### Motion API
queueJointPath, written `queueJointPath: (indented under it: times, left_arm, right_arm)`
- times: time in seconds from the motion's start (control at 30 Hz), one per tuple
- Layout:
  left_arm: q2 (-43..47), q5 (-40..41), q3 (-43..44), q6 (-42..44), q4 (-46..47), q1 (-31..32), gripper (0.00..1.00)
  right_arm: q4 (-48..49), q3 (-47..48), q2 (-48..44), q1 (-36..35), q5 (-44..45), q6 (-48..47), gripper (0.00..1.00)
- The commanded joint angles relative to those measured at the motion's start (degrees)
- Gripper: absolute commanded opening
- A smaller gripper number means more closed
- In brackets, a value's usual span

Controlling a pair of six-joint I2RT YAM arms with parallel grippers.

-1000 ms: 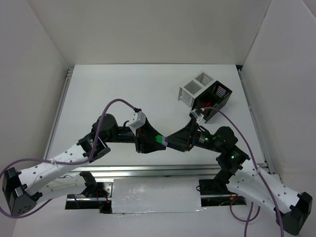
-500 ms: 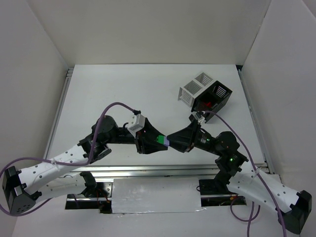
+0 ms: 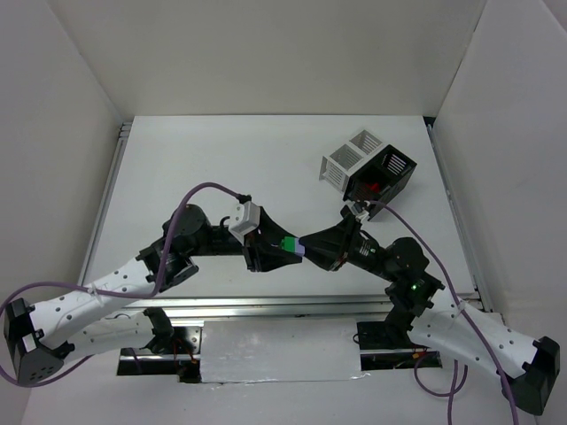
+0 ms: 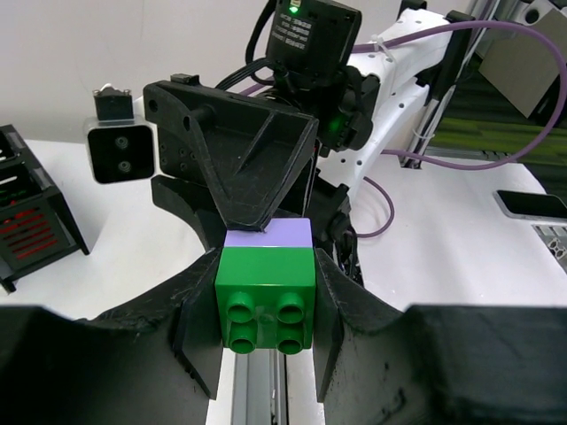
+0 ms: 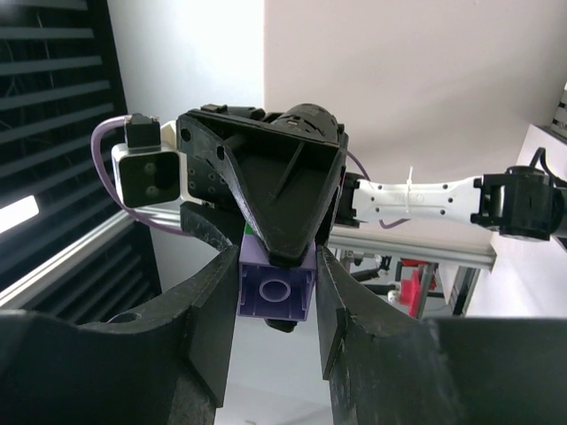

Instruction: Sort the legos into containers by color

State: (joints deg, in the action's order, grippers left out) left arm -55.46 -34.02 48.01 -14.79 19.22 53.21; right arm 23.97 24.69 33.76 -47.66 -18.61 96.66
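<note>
Above the near middle of the table, a two-coloured stack of legos hangs between the arms: a green brick [image 3: 287, 243] joined to a purple brick [image 3: 301, 249]. My left gripper [image 3: 280, 244] is shut on the green brick [image 4: 266, 297], studs facing its camera, the purple brick [image 4: 267, 234] beyond. My right gripper [image 3: 309, 248] comes from the opposite side with its fingers against both sides of the purple brick [image 5: 275, 288]. Only a green sliver [image 5: 247, 228] shows behind it. A red lego [image 3: 376, 187] lies inside the black box.
A white slatted box [image 3: 350, 158] and a black slatted box [image 3: 390, 173] stand together at the back right of the table. The black box [image 4: 27, 226] shows at the left of the left wrist view. White walls enclose three sides.
The right gripper's jaws have closed from wide apart onto the purple end of the stack. Both arms and the stack have drifted slightly away from the near edge.
</note>
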Motion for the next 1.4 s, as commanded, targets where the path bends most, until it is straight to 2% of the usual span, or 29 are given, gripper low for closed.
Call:
queueJointPath:
  times: [0.0, 0.07, 0.13, 0.17, 0.2, 0.47, 0.73, 0.9, 1.0, 1.1, 1.2, 1.3, 1.37]
  left_arm:
    - [-1.8, 4.0, 2.4, 3.4, -2.4, 0.5, 0.10]
    - [-1.7, 4.7, 2.7, 4.1, -3.9, 0.5, 0.18]
    - [-1.3, 5.2, 2.5, 4.2, -4.4, 0.5, 0.41]
    - [-1.2, 6.1, 2.4, 4.0, -4.5, 0.5, 0.62]
    - [-1.0, 6.6, 2.4, 3.7, -4.5, 0.5, 0.99]
    - [0.5, 7.7, 2.5, 4.3, -6.8, 0.5, 1.00]
    - [5.5, 4.6, 2.6, 5.6, -10.5, 0.5, 1.00]
    - [6.2, 2.3, 3.1, 5.0, -10.4, 0.5, 0.98]
    - [5.9, 0.5, 3.5, 4.9, -10.2, 0.5, 0.90]
    - [5.2, 0.0, 3.8, 5.1, -10.5, 0.5, 0.74]
    - [4.2, 0.2, 4.1, 5.4, -11.3, 0.5, 0.71]
    - [3.8, 0.3, 3.7, 5.5, -11.6, 0.5, 0.62]
    - [4.0, 0.4, 3.4, 5.5, -11.3, 0.5, 0.59]
  right_arm:
    - [3.7, -0.1, -0.4, -1.8, -0.4, 1.2, 0.00]
    - [3.7, 0.0, -0.7, -1.7, -0.3, 1.0, 0.00]
    - [3.2, 0.5, -0.8, -1.8, -0.4, 0.5, 0.00]
    - [2.9, 0.9, -0.8, -1.8, -0.5, 0.4, 0.00]
    - [2.8, 0.9, -0.7, -1.8, -0.5, 0.4, 0.00]
    - [-1.2, 0.5, -2.9, -1.8, 2.1, -1.7, 0.00]
    - [-6.0, 2.3, -3.4, -1.5, 3.2, -5.6, 0.00]
    - [-5.6, 2.6, -2.2, -1.4, 2.0, -6.4, 0.00]
    - [-4.6, 2.6, -1.6, -1.4, 1.3, -6.5, 0.00]
    - [-3.8, 2.8, -1.3, -1.5, 0.8, -6.4, 0.00]
    - [-3.8, 3.2, -1.8, -1.4, 0.9, -6.7, 0.00]
    - [-3.8, 3.2, -2.5, -1.4, 1.1, -6.8, 0.00]
    - [-4.1, 3.2, -2.9, -1.4, 1.4, -7.1, 0.00]
